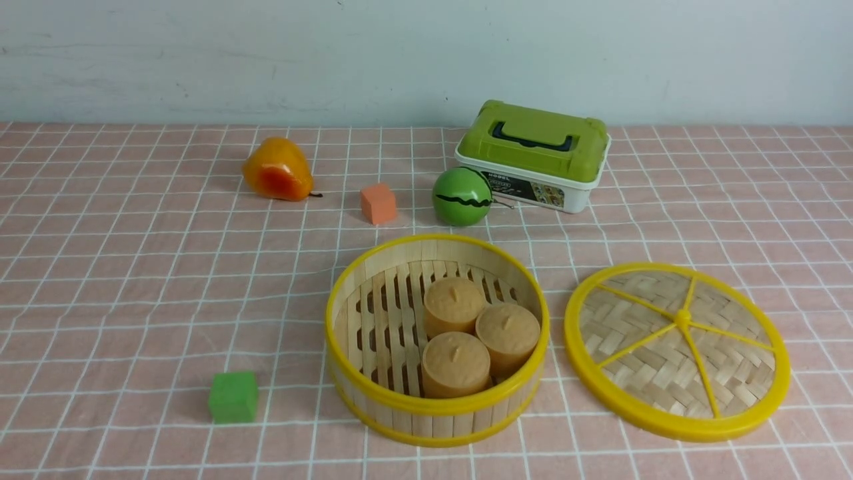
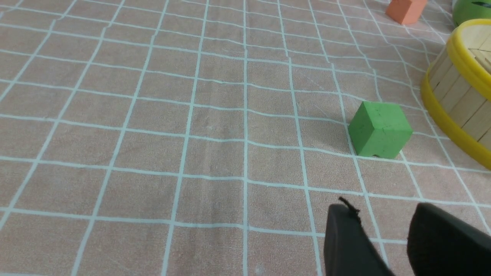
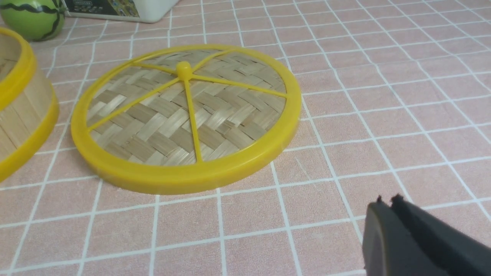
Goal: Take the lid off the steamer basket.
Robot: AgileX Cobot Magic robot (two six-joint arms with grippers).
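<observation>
The steamer basket (image 1: pixel 436 340), pale bamboo slats with yellow rings, stands uncovered at the table's middle front and holds three tan round buns (image 1: pixel 480 337). Its side shows in both wrist views (image 2: pixel 456 96) (image 3: pixel 23 107). The lid (image 1: pixel 676 350), woven bamboo with a yellow rim and spokes, lies flat on the cloth to the basket's right, apart from it (image 3: pixel 186 115). Neither arm shows in the front view. My left gripper (image 2: pixel 381 211) hangs open over bare cloth near the green cube. My right gripper (image 3: pixel 387 201) is shut and empty, on the near side of the lid.
A green cube (image 1: pixel 233 397) (image 2: pixel 379 128) sits left of the basket. Behind it lie an orange cube (image 1: pixel 378 203), a toy watermelon (image 1: pixel 462 195), an orange pear (image 1: pixel 276 170) and a white box with a green lid (image 1: pixel 533 157).
</observation>
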